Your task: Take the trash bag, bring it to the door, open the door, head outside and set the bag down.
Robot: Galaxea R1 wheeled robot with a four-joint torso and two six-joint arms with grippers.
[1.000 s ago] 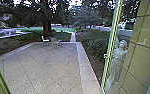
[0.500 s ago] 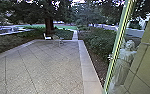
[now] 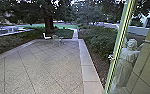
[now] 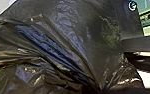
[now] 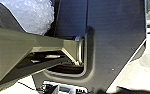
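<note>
The black trash bag [image 4: 66, 42] looms large in the left wrist view, its plastic creased and shiny. Its folds run together into a tight bunch where my left gripper [image 4: 99, 88] is shut on it. In the head view a green-framed glass door [image 3: 119, 45] stands along the right side, with the paved yard open ahead. The right wrist view has the robot's own dark plate and jointed bar; how the right gripper stands cannot be told.
Pale paving [image 3: 46, 67] stretches ahead, with a light stone border [image 3: 88, 66] on its right. A white chair [image 3: 46, 37] and more furniture stand at the far edge. Bushes [image 3: 98, 40] grow beyond the border. A pale statue [image 3: 127, 62] shows behind the door's glass.
The head camera's view has shifted as the robot moved. The green frame at the left edge has passed out of sight, and the door frame now stands further right.
</note>
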